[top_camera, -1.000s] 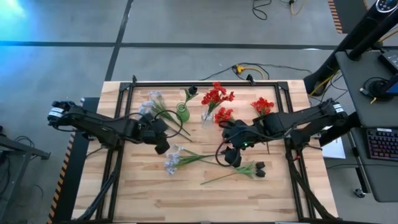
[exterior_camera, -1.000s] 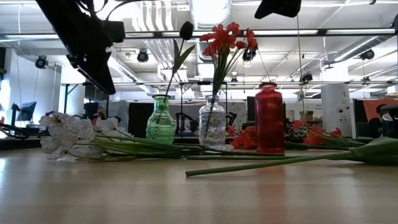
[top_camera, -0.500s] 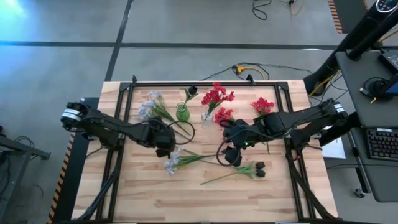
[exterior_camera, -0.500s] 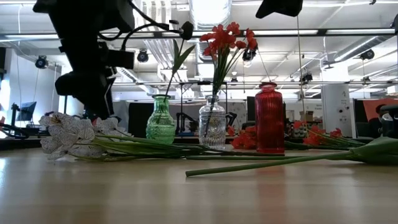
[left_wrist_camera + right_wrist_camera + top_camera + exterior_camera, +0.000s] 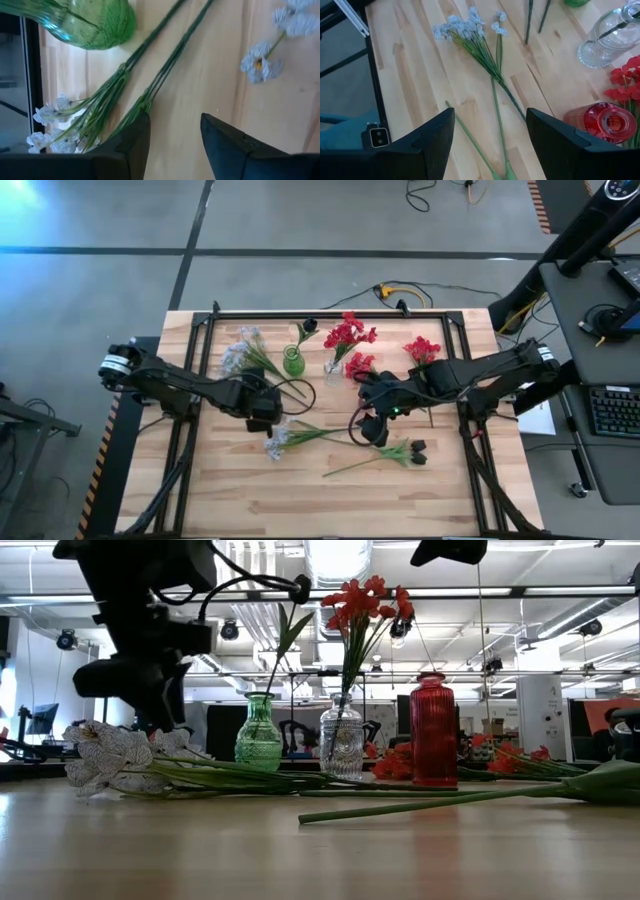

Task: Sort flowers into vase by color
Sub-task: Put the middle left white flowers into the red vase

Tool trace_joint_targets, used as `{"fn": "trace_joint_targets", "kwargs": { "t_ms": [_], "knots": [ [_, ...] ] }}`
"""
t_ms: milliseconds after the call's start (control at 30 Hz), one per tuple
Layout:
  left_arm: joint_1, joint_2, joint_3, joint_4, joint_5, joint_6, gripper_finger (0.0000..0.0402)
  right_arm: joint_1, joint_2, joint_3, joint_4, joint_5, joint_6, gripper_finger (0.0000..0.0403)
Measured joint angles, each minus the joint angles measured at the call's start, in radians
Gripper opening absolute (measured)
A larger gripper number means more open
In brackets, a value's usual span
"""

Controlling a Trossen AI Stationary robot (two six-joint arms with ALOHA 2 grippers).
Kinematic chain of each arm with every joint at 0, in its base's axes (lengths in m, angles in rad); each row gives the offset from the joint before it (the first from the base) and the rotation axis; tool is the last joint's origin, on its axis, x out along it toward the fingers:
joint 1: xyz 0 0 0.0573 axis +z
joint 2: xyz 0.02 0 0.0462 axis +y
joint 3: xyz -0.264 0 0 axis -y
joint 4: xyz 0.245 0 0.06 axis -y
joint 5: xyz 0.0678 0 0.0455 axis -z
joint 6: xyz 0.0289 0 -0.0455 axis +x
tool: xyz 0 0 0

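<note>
On the light wooden table (image 5: 240, 490), a pale blue-white spray (image 5: 242, 352) lies at the far left. The left gripper (image 5: 263, 417) hovers beside it, fingers (image 5: 131, 145) spread over the green stems, holding nothing. A second pale spray (image 5: 285, 437) lies just in front. Behind stand a green glass vase (image 5: 293, 360) with a dark bud, a clear glass vase (image 5: 333, 367) with red blossoms, and a red glass vase (image 5: 603, 122). The right gripper (image 5: 372, 428) hangs mid-table, fingers (image 5: 434, 139) spread and empty, near a dark-budded spray (image 5: 400, 452). Red sprays (image 5: 422, 351) lie farther right.

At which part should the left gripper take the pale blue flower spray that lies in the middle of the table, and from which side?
Probably the bare green stem of the pale blue spray, just behind the blossoms, from straight above. It lies flat on the table, so open fingers can straddle the thin stem. The left gripper is open, close by.
</note>
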Motion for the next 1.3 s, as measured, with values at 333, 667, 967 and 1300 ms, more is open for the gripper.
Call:
{"fn": "trace_joint_targets", "kwargs": {
  "t_ms": [333,667,967,1300],
  "knots": [
    [0.0,0.0,-0.014,-0.009,0.003,0.087,0.0224,0.0,-0.002,0.0,-0.025,-0.006,-0.001,0.0237],
    [0.002,-0.008,-0.067,0.05,0.155,0.21,0.0236,0.0,-0.008,0.0,-0.134,-0.028,-0.043,0.0237],
    [0.007,-0.01,-0.09,0.059,0.153,0.246,0.0227,0.0,-0.027,0.0,-0.138,-0.03,-0.111,0.0237],
    [0.079,-0.011,-0.089,0.081,0.152,0.343,0.0226,0.0,-0.051,0.0,-0.14,-0.027,-0.129,0.0237]
  ]
}}
